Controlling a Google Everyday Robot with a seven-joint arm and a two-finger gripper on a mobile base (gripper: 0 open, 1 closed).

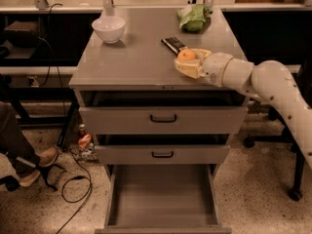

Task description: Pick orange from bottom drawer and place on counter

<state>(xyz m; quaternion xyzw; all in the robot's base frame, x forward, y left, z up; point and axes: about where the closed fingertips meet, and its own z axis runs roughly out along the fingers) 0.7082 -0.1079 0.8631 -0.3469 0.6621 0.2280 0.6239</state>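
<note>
Claw: cream-coloured, with two fingers (187, 62); it sits low over the front right part of the counter, closed around the orange.
Orange: small, round and smooth (186, 55), nestled between the claw's fingers with only its top showing.
Arm: thick white rounded segments (263, 79) reaching in from the right of the claw, cut off by the picture's right edge.
Counter: flat, smooth grey metal top (136, 62), square, directly under the claw; I cannot tell whether the lower finger touches it.
Bottom drawer: well below the claw, pulled far out, a deep grey metal box with a plain flat floor (161, 194); its front is cut off by the lower edge.
Upper drawers: two shallow grey drawers (163, 118), each with a black handle, both partly open, between the claw and the bottom drawer.
Dark flat thing: slim and rectangular (174, 45), lying just behind the claw; what it is cannot be made out.
Green bag: crumpled and soft (194, 17), farther behind the claw at the back of the counter.
Bowl: white, round and glossy (108, 29), well off to the claw's left at the back corner.
Floor: speckled stone, with a black cable (73, 189) and a person's brown shoe (36, 165) far down to the left.
</note>
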